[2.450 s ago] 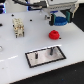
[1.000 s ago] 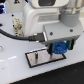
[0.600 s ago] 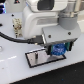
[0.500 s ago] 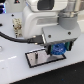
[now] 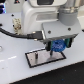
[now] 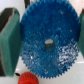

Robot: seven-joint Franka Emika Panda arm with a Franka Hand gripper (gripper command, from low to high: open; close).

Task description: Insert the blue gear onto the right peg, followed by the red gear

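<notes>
Blue gear pinched edge-on, hanging right over the plate

The gripper (image 6: 47, 42) has its green fingers (image 6: 9, 42) clamped on opposite toothed edges of the blue gear (image 6: 49, 44), hub hole facing the wrist camera. Looks like light, stiff plastic, so rim grip seems right, though teeth could slip sideways. Red gear (image 6: 28, 78) peeks out just past it. In the exterior view it hovers above the plate (image 5: 35, 59); the right peg shows just beneath the gear, but can't make out its tip.

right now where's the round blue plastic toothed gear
In the exterior view, the round blue plastic toothed gear sits gripped in the tool, just above the pale rectangular dark-rimmed plate, toward its right end.
</notes>
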